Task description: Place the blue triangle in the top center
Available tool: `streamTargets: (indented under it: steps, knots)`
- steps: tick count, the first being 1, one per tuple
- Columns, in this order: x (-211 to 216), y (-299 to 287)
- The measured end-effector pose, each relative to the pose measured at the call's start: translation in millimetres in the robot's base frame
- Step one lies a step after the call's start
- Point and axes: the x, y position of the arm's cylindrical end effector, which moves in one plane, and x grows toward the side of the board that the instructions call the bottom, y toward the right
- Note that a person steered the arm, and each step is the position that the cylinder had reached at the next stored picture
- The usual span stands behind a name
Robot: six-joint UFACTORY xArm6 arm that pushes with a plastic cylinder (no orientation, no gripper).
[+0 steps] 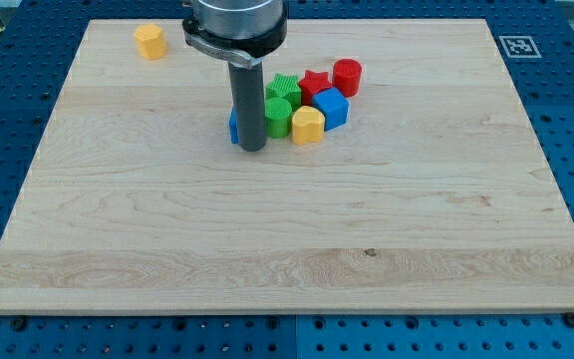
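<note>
Rod [250,105] stands upright over the wooden board [287,229], above the board's middle and a little toward the view's left. My tip [252,149] rests at the board surface; it is a bare rod end with nothing that opens, closes or holds.

A sliver of the blue block [233,127] shows at the rod's left edge, touching or just behind the rod; most of it is hidden, so its shape cannot be made out.

Just to the right of the rod sits a tight cluster: a green cylinder [278,117], a green star [284,89], a red star [314,84], a red cylinder [347,76], a blue cube [331,108] and a yellow heart [308,125]. The green cylinder is right beside the rod.

Well apart, near the board's top left corner, lies a yellow block [150,41]. A printed marker [514,45] sits at the top right corner.
</note>
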Motion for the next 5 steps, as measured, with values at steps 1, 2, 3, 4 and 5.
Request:
streamTargets:
  steps: [1,2,3,4,5]
  knots:
    - [0.0,-10.2]
    - [-12.9,-25.5]
    - [-36.1,-32.8]
    - [-39.5,-31.8]
    - [-37.9,-17.9]
